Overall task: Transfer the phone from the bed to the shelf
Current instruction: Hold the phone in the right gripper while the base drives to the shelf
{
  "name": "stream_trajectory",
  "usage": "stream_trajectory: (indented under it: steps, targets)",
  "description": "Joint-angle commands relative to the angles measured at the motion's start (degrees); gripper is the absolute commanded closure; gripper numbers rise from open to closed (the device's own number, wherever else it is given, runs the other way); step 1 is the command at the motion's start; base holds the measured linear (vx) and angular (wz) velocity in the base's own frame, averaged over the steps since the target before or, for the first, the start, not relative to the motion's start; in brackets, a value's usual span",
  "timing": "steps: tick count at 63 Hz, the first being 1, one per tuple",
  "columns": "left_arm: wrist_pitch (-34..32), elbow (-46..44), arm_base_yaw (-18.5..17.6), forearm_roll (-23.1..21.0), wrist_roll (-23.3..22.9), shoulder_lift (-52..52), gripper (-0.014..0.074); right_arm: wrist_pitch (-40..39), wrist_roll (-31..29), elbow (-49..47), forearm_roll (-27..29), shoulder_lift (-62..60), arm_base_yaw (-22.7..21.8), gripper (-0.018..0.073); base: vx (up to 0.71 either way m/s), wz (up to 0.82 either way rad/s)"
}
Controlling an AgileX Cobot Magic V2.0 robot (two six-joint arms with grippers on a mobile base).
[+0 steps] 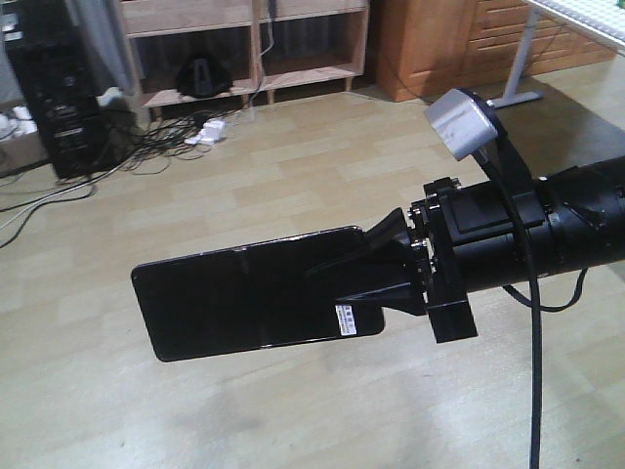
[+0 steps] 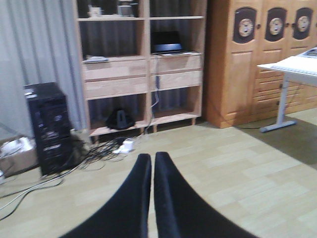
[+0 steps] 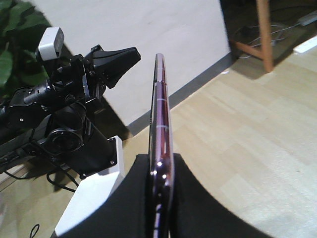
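Firmly clamped, the flat glossy black phone (image 1: 244, 298) hung in the right gripper (image 1: 383, 269) above a pale wood-plank floor (image 1: 322, 147).
Its black fingers pinched the stickered end. The left gripper (image 2: 152, 158) held nothing, its fingers almost touching. The light natural-wood shelf (image 2: 116, 69) stood well apart, beside an orange-brown wooden wardrobe (image 2: 237, 64).

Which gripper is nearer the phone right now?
Right. The right gripper is shut on the phone, gripping it near its barcode-sticker end. The left gripper is shut and empty, off to one side of the phone and not touching it.
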Motion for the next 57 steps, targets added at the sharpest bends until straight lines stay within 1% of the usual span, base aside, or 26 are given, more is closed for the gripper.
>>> stream_trajectory:
  steps: [1,57]
  targets:
    - [-3.9,-1.4,-0.3,-0.6,-0.5,-0.4,0.0595,4.5,-0.3,-1.5,5.4,-1.7,-0.1,0.0562,0.41,-0.33]
    - [-3.9,-1.4,-0.3,-0.6,-0.5,-0.4,0.0595,4.5,-0.3,-1.5,5.4,-1.8,-0.1,0.0562,0.44,-0.26]
